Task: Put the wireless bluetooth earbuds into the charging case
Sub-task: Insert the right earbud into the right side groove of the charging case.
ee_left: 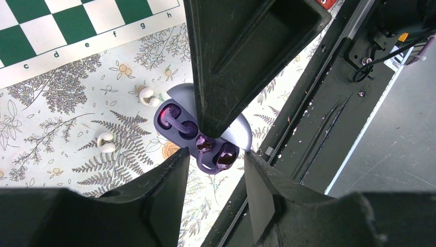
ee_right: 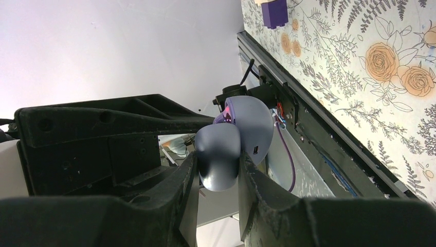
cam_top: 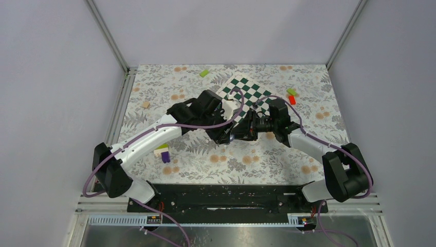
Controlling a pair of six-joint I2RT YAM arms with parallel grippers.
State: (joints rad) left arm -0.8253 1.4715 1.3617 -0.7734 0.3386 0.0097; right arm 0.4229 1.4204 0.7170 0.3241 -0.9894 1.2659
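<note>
The charging case [ee_left: 172, 121] is hinged open, pale grey-white outside and purple inside, with a red light and two wells. My right gripper [ee_right: 218, 172] is shut on one half of it [ee_right: 218, 159] and holds it above the floral table; the other half [ee_right: 252, 123] sticks out beyond. Two small white earbuds lie on the table, one [ee_left: 146, 96] just beside the case, one [ee_left: 106, 142] further left. My left gripper [ee_left: 216, 175] is open and empty, just over the case's near end. In the top view both grippers meet [cam_top: 241, 129] and hide the case and buds.
A green-and-white chessboard [cam_top: 247, 90] lies behind the grippers, also in the left wrist view [ee_left: 77, 25]. A green-white-purple stacked block [cam_top: 164, 153] stands front left. Small blocks: green [cam_top: 204, 73], green and red [cam_top: 291, 96], beige [cam_top: 146, 104]. A black rail [ee_left: 329, 103] runs along the near edge.
</note>
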